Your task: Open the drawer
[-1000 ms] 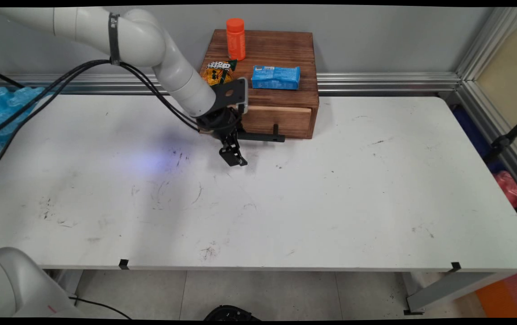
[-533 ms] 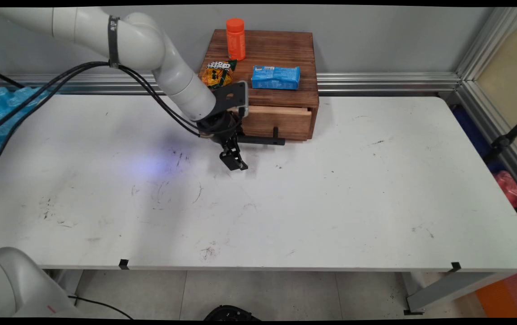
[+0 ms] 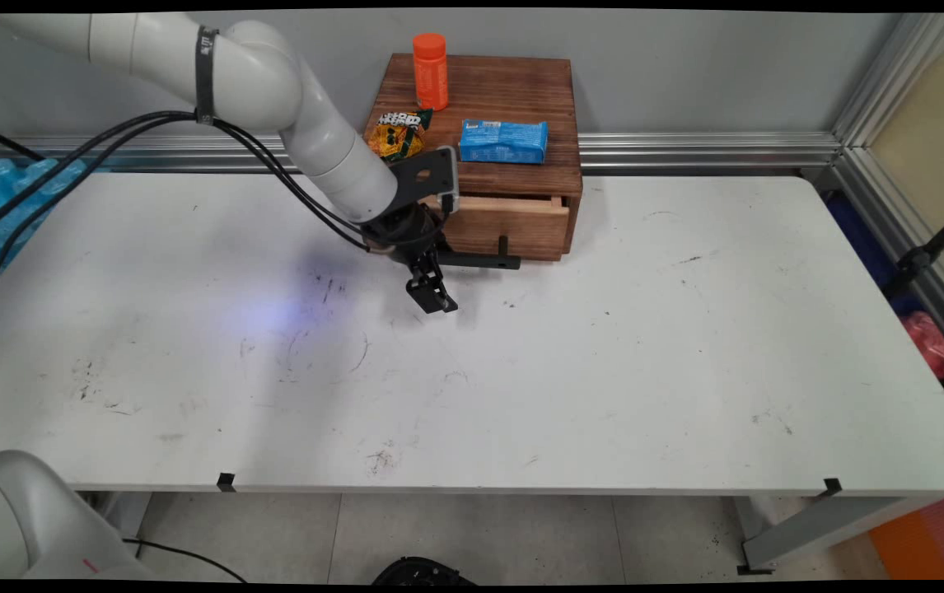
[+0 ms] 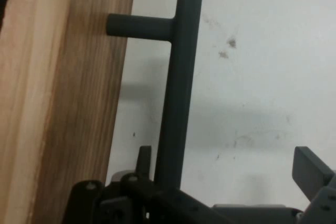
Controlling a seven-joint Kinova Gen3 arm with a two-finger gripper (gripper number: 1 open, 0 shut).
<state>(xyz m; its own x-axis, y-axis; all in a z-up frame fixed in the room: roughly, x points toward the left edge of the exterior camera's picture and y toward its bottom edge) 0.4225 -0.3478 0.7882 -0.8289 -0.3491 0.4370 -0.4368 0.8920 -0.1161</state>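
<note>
Drawer handle between wide-open gripper fingers

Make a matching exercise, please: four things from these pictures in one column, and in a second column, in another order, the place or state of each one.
Things
1. orange bottle
2. blue packet
3. drawer
4. black handle

Places or states
A. pulled a little out of the wooden box
B. lies flat on the box's top
C. stands upright on the box's top
D. sticks out from the drawer's front

Pairs: 1-C, 2-B, 3-A, 4-D.
</note>
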